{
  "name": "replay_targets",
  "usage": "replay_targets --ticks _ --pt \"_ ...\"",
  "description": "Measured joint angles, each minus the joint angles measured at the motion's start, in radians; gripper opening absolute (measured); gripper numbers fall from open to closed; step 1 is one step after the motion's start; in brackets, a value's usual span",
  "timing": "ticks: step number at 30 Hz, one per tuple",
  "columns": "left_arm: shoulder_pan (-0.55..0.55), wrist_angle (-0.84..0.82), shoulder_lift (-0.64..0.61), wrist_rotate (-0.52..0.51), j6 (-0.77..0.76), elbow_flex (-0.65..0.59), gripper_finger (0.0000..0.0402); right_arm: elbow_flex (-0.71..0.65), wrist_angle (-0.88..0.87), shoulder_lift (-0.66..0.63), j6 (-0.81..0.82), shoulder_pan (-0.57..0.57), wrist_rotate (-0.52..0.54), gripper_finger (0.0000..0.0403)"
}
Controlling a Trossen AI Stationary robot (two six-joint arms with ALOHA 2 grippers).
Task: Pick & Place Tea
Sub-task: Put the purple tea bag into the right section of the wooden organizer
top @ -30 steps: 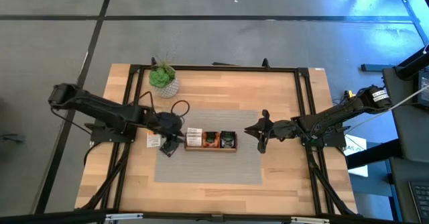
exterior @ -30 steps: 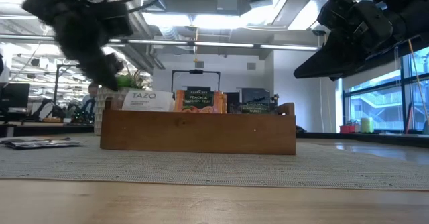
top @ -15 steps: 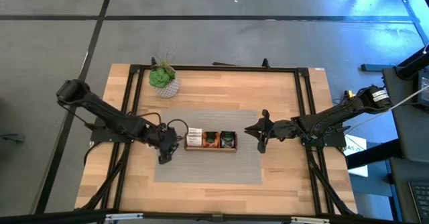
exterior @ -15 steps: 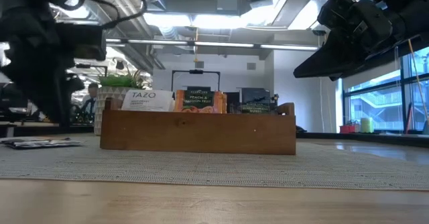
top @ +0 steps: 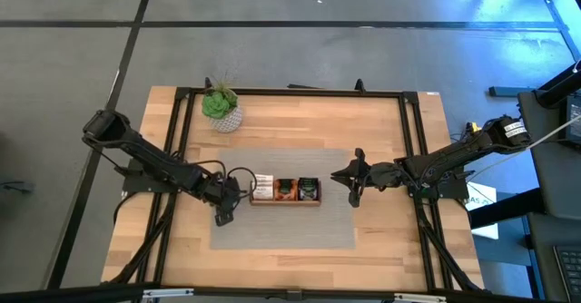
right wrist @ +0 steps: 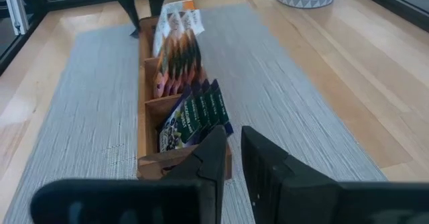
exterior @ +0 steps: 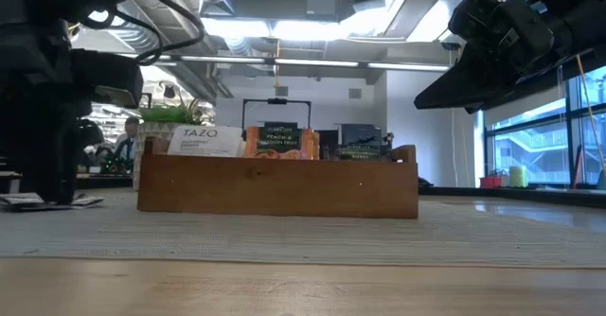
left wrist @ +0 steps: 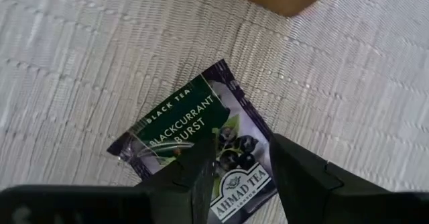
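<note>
The left hand (top: 222, 214) hangs low over the grey woven mat (top: 300, 235), just off the 9 o'clock end of the wooden tray (top: 285, 200) in the high view. Its fingers (left wrist: 191, 177) stand apart, one on each side of a dark blackcurrant sachet (left wrist: 201, 137) that lies flat on the mat. The sachet sits directly under the hand, its near corner running between the fingertips; whether the fingers touch it cannot be told, and nothing is lifted. In the low view the hand shows as a dark upright shape at 9 o'clock of the tray, with flat sachets (exterior: 43, 201) at its foot.

The tray holds standing sachets in three compartments: white-and-orange ones (right wrist: 175, 19) at the end nearest the left hand, orange ones (right wrist: 175, 66) in the middle, dark ones (right wrist: 194, 117) at the far end.

The right hand (top: 352, 187) hovers at 3 o'clock of the tray, above the mat, fingers nearly together and holding nothing.

A potted plant (top: 221, 106) stands on the bench (top: 381, 122) at 11 o'clock of the tray.
</note>
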Motion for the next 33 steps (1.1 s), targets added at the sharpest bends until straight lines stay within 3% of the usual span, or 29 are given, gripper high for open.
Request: replay_targets --ticks 9,15,20,25,29,33 --pt "-0.061 0.029 -0.006 0.114 -0.118 -0.002 0.0136 0.0 0.0 0.0 0.0 0.0 -0.001 0.0051" --pt "-0.129 0.059 -0.006 0.108 -0.172 -0.003 0.0132 -0.001 0.02 0.0 0.022 0.0 -0.007 0.0051" --pt "-0.136 0.064 -0.006 0.064 -0.166 -0.003 0.0134 -0.001 0.214 0.027 -0.002 0.0 -0.118 0.0051" --pt "-0.11 0.064 -0.006 0.04 -0.112 -0.003 0.0136 0.048 0.309 0.158 -0.137 0.021 -0.299 0.0051" --pt "-0.081 0.064 -0.006 0.039 -0.092 -0.003 0.0134 0.151 0.288 0.345 -0.143 0.051 -0.31 0.0051" --pt "-0.068 0.064 -0.006 0.039 -0.069 -0.003 0.0135 0.288 0.184 0.482 -0.202 0.09 -0.399 0.0051"
